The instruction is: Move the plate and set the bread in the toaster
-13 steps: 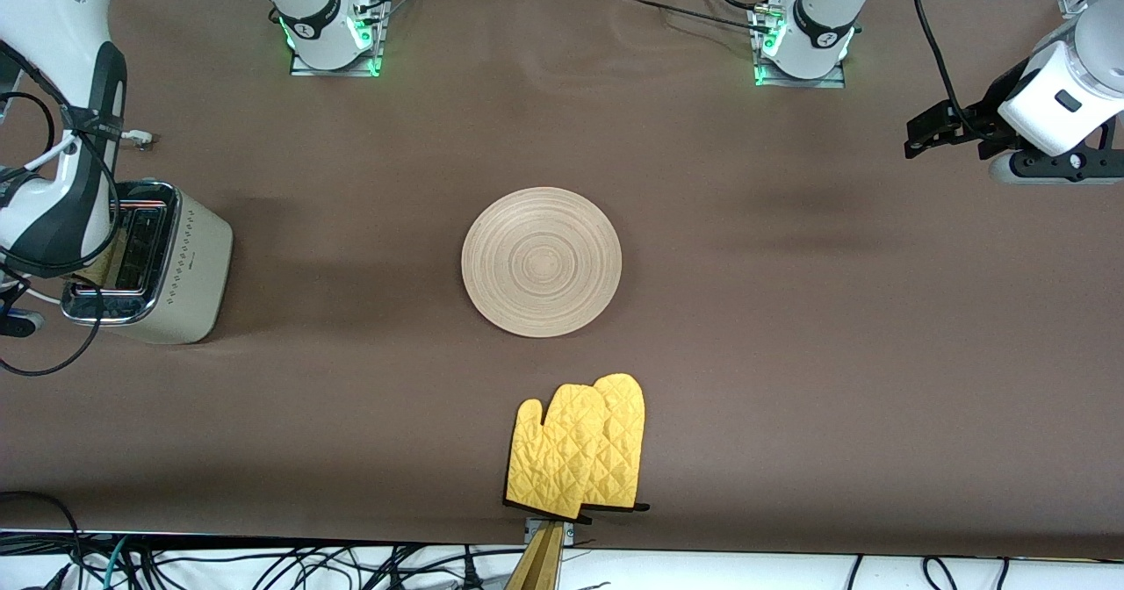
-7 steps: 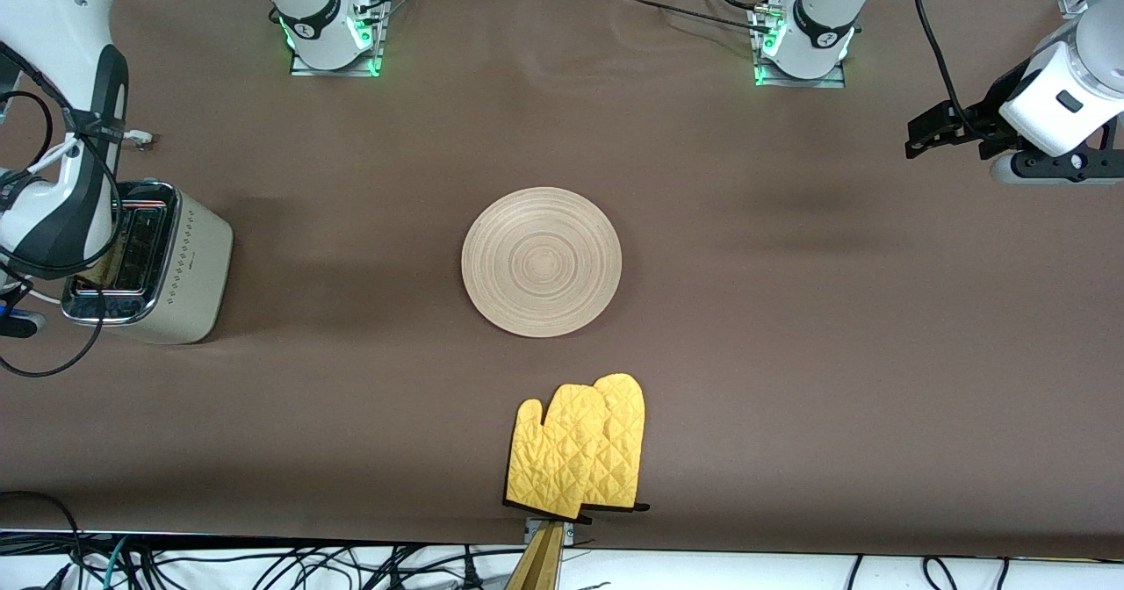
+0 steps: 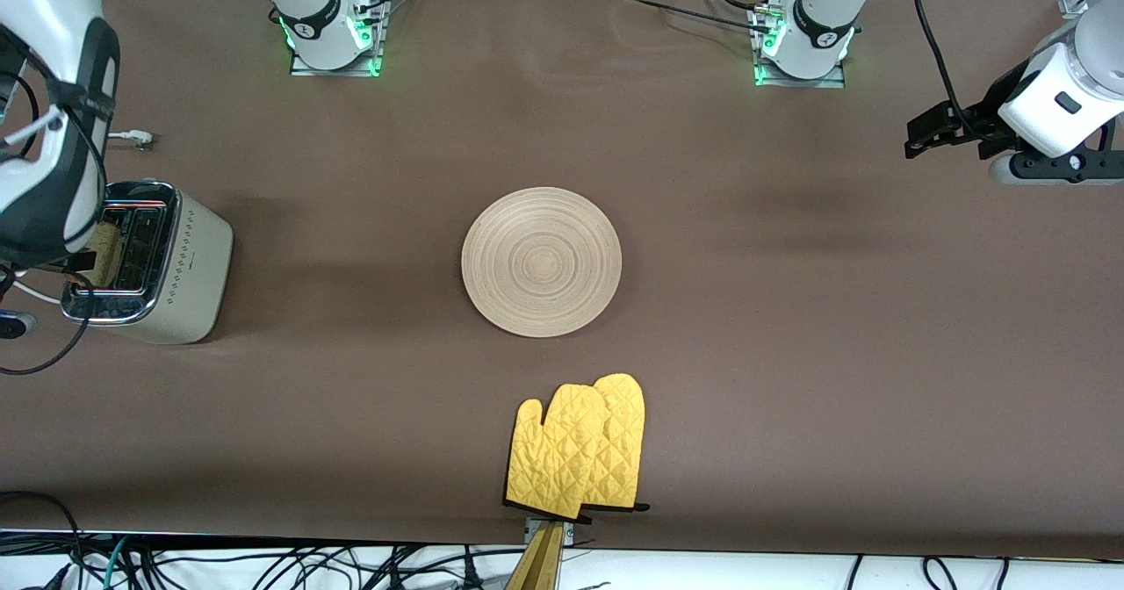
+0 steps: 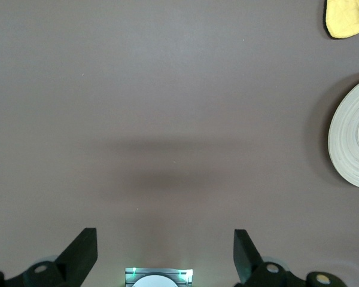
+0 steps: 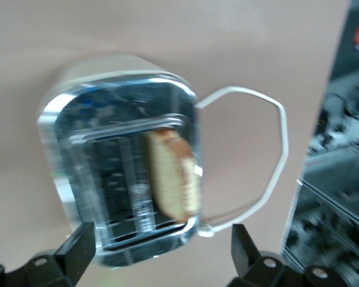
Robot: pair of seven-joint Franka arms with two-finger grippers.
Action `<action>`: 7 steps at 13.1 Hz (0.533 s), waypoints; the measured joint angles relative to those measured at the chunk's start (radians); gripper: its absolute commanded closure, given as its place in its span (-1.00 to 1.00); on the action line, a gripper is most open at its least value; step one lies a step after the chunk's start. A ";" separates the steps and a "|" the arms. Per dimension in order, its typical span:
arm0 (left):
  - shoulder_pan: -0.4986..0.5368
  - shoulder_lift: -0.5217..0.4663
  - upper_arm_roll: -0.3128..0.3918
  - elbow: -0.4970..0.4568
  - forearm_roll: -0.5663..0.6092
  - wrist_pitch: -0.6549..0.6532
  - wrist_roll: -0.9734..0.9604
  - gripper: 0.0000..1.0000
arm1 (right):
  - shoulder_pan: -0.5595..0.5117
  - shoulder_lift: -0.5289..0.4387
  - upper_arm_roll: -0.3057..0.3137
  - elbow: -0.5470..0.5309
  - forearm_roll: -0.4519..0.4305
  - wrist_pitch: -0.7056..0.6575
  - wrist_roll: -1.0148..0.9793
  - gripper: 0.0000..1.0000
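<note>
The cream toaster (image 3: 149, 261) stands at the right arm's end of the table. The bread (image 5: 173, 176) stands in one of its slots, its crusted top sticking out above the chrome top; it also shows as a tan strip in the front view (image 3: 105, 246). My right gripper (image 5: 161, 251) hangs open just above the toaster (image 5: 107, 179), with nothing between its fingers. The round wooden plate (image 3: 542, 261) lies flat at mid-table, with nothing on it. My left gripper (image 3: 919, 136) waits open in the air over the left arm's end of the table, far from the plate (image 4: 353, 137).
A pair of yellow oven mitts (image 3: 580, 449) lies nearer the front camera than the plate, close to the table edge. The toaster's white cord (image 5: 251, 155) loops on the cloth beside it. Brown cloth covers the table.
My right gripper has opened; the bread still stands in the toaster slot. The right arm has lifted a little above the toaster. The left arm has not moved.
</note>
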 measured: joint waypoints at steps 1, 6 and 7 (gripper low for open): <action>0.000 0.000 0.000 0.000 0.000 0.000 0.000 -1.00 | 0.022 -0.027 0.000 0.000 0.041 -0.004 0.000 -1.00; 0.000 0.001 0.000 -0.001 0.000 -0.001 0.000 -1.00 | 0.105 -0.110 0.003 0.000 0.248 -0.013 -0.002 -1.00; 0.000 0.001 0.000 -0.001 0.000 -0.001 0.000 -1.00 | 0.125 -0.113 0.004 0.000 0.272 -0.013 -0.002 -1.00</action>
